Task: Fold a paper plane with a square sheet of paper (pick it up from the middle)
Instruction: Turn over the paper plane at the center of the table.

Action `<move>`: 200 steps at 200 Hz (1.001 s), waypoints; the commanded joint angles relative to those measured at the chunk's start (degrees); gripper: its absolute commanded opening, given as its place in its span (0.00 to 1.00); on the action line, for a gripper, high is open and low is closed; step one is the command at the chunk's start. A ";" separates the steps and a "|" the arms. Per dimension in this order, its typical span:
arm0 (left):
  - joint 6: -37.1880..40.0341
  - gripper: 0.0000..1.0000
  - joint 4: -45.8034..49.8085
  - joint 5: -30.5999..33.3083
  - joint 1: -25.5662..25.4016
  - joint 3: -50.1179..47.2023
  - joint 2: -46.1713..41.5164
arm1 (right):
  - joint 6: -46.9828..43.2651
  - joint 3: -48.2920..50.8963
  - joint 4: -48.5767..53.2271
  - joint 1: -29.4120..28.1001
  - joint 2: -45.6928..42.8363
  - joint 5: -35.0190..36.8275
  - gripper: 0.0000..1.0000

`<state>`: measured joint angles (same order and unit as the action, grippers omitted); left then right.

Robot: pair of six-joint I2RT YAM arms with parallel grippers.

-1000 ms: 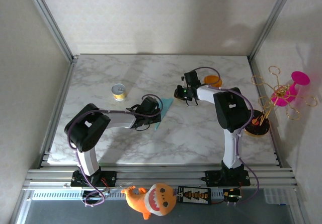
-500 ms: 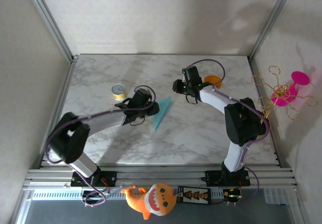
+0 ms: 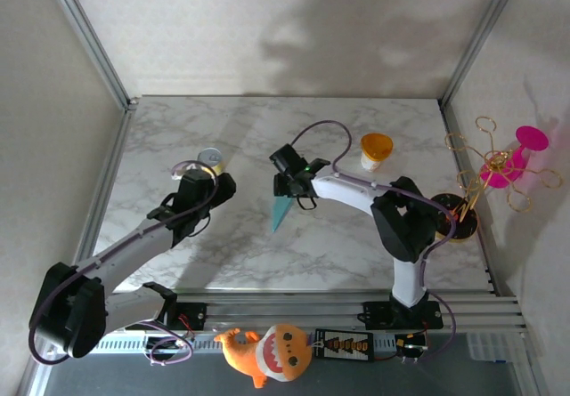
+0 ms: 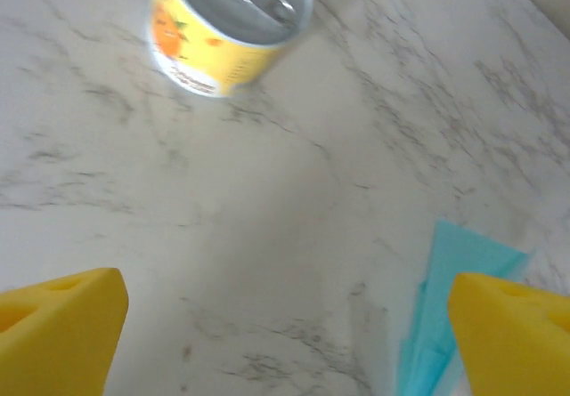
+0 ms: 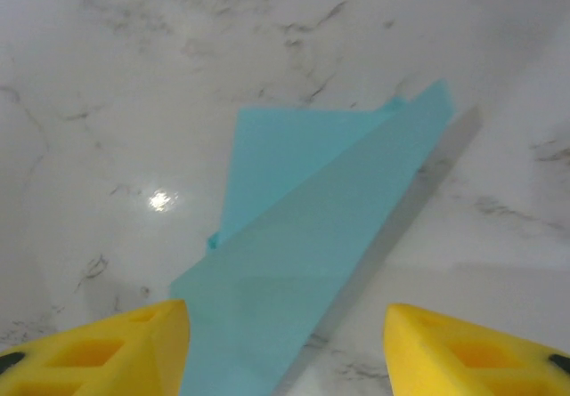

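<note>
The paper plane (image 3: 280,211) lies flat on the marble table (image 3: 356,236) as a narrow teal-blue dart, its tip toward the near edge. My right gripper (image 3: 287,186) hovers open over its wide far end. In the right wrist view the folded layers of the plane (image 5: 312,254) lie between the spread yellow pads (image 5: 98,351) of that gripper (image 5: 285,356), apart from them. My left gripper (image 3: 217,183) is open to the left of the plane, beside the yellow can. In the left wrist view that gripper (image 4: 285,343) holds nothing, and the plane (image 4: 445,307) sits by its right pad.
A small yellow can (image 3: 211,158) (image 4: 227,27) stands just beyond the left gripper. An orange cup (image 3: 375,149) sits at the back right. A gold wire stand with a pink piece (image 3: 503,165) and a dark bowl (image 3: 456,220) stand at the right edge.
The left arm has drawn back leftward off the plane to beside the can. The right gripper has swung left from near the orange cup to over the plane's wide end.
</note>
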<state>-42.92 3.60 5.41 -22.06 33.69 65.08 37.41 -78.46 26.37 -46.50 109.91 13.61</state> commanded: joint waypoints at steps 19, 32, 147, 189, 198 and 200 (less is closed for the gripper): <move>1.21 0.95 -1.83 -0.12 2.49 -3.39 -2.03 | 6.94 -6.19 8.83 -3.57 5.69 9.17 0.63; 1.19 0.96 -2.63 -0.57 2.79 -4.06 -1.65 | 7.48 -8.53 10.14 -4.42 7.53 11.10 0.64; 1.70 0.99 -3.99 -2.77 3.39 -3.77 2.77 | 12.24 -14.47 20.64 -5.86 10.74 19.53 0.44; 1.68 1.00 -4.08 -2.68 3.36 -3.65 3.04 | 13.28 -12.70 19.73 -5.75 9.91 17.44 0.32; 1.53 0.99 -4.02 -2.69 3.35 -3.58 3.12 | 13.61 -12.30 19.49 -5.77 9.56 17.25 0.28; 1.52 0.99 -4.07 -2.69 3.37 -3.51 3.12 | 13.71 -12.22 19.44 -5.72 9.47 17.24 0.27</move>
<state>-42.02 1.04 2.94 -19.29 29.76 67.72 49.17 -92.16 44.84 -51.68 123.00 30.79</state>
